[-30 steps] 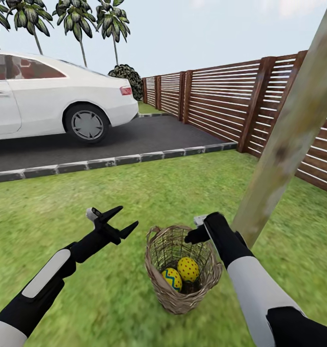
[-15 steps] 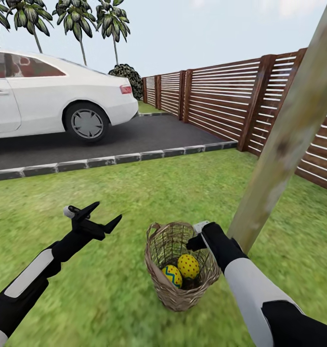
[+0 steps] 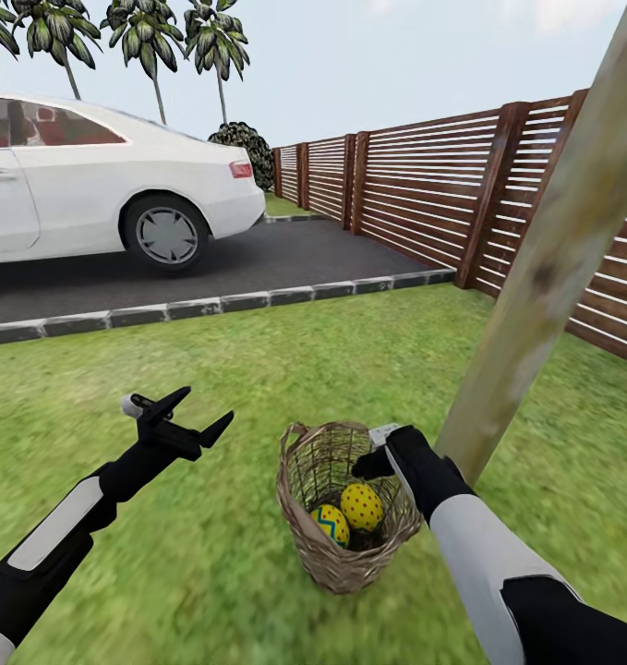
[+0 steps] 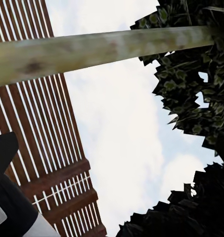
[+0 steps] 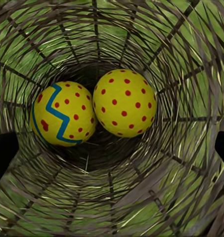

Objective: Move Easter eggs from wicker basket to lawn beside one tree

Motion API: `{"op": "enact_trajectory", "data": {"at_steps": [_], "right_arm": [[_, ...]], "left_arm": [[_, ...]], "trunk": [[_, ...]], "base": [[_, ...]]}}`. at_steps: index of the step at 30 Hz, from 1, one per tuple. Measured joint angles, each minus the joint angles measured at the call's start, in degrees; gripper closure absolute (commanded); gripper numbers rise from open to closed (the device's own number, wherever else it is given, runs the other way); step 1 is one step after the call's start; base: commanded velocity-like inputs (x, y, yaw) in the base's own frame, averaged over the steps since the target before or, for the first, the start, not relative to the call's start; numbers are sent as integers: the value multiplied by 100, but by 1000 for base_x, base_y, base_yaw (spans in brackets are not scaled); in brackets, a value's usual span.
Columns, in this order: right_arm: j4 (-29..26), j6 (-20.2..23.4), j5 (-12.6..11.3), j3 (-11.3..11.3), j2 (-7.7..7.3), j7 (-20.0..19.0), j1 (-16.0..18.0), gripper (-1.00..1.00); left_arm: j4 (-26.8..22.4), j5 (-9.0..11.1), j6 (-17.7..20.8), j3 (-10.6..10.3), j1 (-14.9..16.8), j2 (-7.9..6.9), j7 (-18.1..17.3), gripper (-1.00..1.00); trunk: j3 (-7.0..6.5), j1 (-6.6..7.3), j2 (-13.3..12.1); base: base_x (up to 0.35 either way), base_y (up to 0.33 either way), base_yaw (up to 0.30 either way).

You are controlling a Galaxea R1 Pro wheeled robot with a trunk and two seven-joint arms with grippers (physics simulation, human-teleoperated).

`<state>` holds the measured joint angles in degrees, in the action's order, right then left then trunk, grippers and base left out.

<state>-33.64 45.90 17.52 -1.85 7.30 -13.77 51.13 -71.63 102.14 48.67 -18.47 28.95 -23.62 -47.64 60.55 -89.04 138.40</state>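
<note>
Right gripper (image 3: pixel 373 453), fingers spread, is hovering above the wicker basket (image 3: pixel 299 517); two Easter eggs (image 5: pixel 124 102) inside are likely light, smooth, slippery—grip across the middle.

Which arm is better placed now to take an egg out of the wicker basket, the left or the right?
Probably the right: the right gripper is over the wicker basket, facing two eggs. The left gripper is open above the lawn.
</note>
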Motion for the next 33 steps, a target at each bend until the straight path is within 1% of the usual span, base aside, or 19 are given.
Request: {"op": "enact_trajectory", "data": {"at_steps": [7,16,24,33], "right_arm": [[-3,1,-27,2,0,-3,0,-100],[4,5,-35,7,0,12,-8,-100],[16,48,-64,2,0,15,-9,-100],[23,54,-64,-2,0,25,-9,-100]], "left_arm": [[9,5,2,0,0,0,0,-100],[-1,-3,-3,0,-1,4,0,-100],[-41,-3,-3,-9,0,4,0,-100],[-61,-5,2,-12,0,4,0,-100]], "trunk": [[0,1,0],[0,3,0],[0,-1,0],[161,-198,359]], "base": [[80,5,0],[294,9,0],[33,0,0],[0,0,0]]}}
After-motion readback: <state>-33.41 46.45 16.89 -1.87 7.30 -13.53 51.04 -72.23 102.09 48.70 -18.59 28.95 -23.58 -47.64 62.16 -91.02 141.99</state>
